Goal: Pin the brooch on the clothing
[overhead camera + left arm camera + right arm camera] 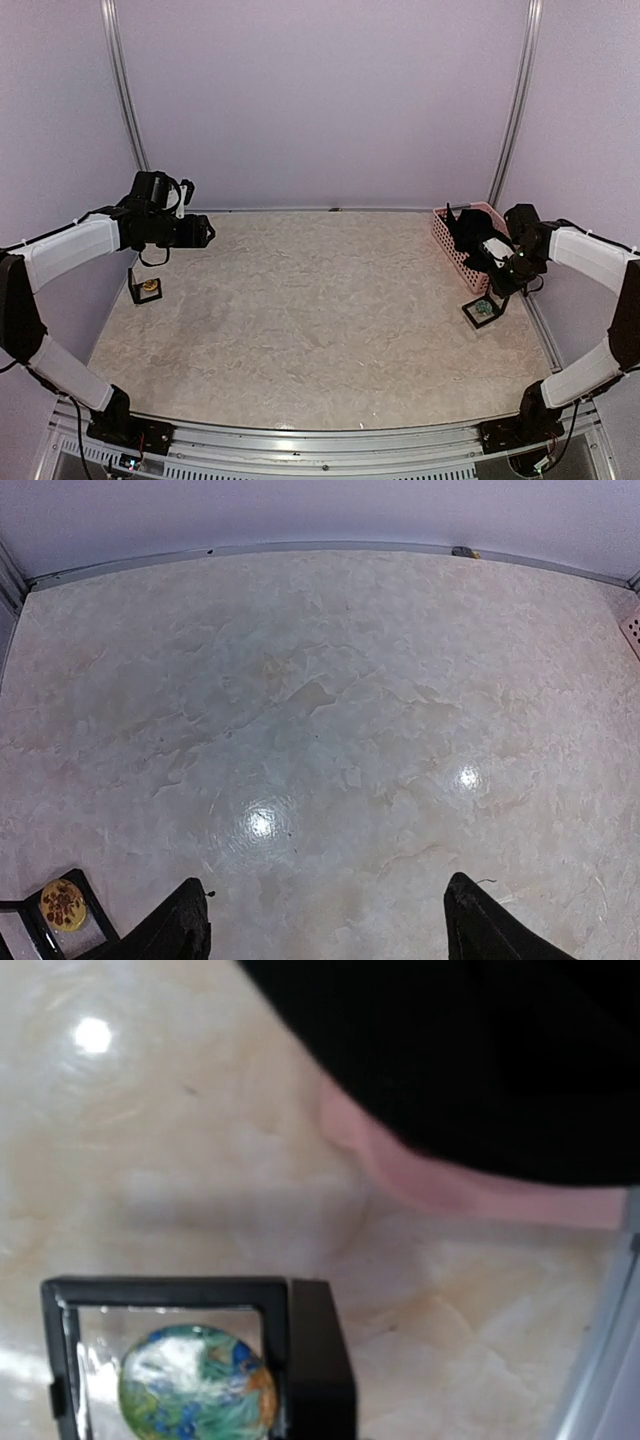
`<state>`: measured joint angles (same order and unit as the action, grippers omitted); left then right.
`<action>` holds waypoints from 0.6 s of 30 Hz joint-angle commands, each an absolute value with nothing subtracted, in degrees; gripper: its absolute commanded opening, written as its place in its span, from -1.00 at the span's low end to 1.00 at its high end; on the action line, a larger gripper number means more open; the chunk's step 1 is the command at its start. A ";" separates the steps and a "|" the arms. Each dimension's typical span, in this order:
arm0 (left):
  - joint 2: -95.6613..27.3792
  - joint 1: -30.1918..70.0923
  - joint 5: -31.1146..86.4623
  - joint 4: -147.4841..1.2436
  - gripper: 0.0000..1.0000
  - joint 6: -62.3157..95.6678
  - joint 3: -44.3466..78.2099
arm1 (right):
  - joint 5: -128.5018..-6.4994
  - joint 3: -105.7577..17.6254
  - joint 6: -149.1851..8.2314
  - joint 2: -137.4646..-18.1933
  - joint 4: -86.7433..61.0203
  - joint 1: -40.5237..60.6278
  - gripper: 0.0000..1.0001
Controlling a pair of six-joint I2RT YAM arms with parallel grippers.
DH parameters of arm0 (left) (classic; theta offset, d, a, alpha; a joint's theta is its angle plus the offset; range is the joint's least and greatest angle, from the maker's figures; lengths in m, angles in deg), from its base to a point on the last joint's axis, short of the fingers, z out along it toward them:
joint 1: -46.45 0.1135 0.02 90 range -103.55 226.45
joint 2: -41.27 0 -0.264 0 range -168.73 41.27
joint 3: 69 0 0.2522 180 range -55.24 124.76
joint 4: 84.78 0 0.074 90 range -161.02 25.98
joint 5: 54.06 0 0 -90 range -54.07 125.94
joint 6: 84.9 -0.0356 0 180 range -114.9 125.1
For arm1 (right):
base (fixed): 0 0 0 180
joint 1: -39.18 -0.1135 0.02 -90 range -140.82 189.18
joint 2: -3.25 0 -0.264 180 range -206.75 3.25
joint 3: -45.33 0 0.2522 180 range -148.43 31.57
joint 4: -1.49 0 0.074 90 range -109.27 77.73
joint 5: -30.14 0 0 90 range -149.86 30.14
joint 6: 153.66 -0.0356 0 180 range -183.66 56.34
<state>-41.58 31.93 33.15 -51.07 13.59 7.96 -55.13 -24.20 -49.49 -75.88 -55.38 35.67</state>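
No legible writing, label, brand, number or sign in any view. Green-blue brooch (195,1385) in black frame (315,1360): swirled colour only. Yellow brooch (62,904): dark specks, no letters made out.

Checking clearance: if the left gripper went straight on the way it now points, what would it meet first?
The table top, probably near mid-table. Nothing stands between the open left gripper and it, though depth is unclear.
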 commanded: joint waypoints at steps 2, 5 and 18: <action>-42.14 33.02 31.69 -52.12 0.53 13.09 9.55 | -55.21 -23.52 -47.51 -76.25 -53.99 40.22 -0.87; -42.53 33.47 30.96 -52.21 0.53 13.18 9.70 | -56.42 -23.17 -46.13 -75.68 -54.80 40.77 -0.83; -43.50 35.86 28.71 -52.30 0.52 14.03 10.37 | -53.68 -13.87 -38.43 -67.81 -52.37 40.74 -0.73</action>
<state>-42.85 35.29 30.02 -51.25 13.85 8.09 -54.34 -15.63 -41.07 -70.11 -53.72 40.44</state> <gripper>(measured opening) 0.763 0.116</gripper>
